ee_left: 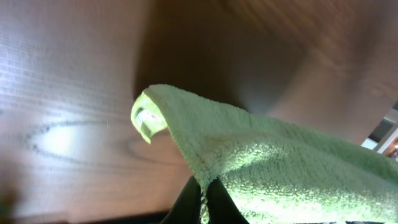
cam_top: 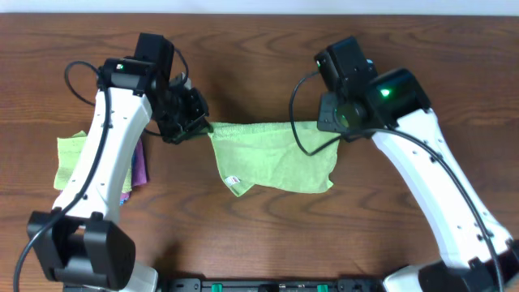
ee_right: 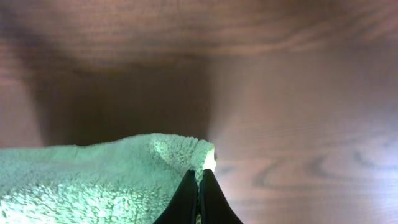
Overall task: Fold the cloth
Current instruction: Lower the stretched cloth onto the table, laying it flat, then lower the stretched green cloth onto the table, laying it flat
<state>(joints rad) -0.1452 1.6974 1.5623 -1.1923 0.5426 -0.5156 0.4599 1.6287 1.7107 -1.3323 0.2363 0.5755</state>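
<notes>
Left pincer (cam_top: 203, 128): clamped on the far-left corner of the cloth (cam_top: 276, 156); its wrist view shows both fingers pressed together with terry between them.
Right pincer (cam_top: 323, 123): closed the same way on the far-right corner, fingers tight over the hem.
Cloth position: mid-bench, far edge stretched between the two pincers, the rest spread toward the near side. The near edge is uneven, and the near-left corner with the white tag (cam_top: 233, 180) sticks out.
Lift: wrist views suggest the held edge is off the wood, with shadow under it; how high, can't tell.
Bench (cam_top: 259, 57): brown wood.
Spare pile: green rag (cam_top: 69, 162) and purple rag (cam_top: 139, 166) under the left arm, well apart from the work piece.
Step in hand (judged): draw the held edge toward the far side and lay the cloth out flat.
Do it well: move both arms together at the same height and pace. Hold the edge taut so the middle doesn't sag. Land the held corners on the bench at the far side, and let go only once the layer lies flat.
Watch for: a thin corner pinch slipping, the uneven near edge leaving the cloth skewed, and the left arm brushing the spare pile.
</notes>
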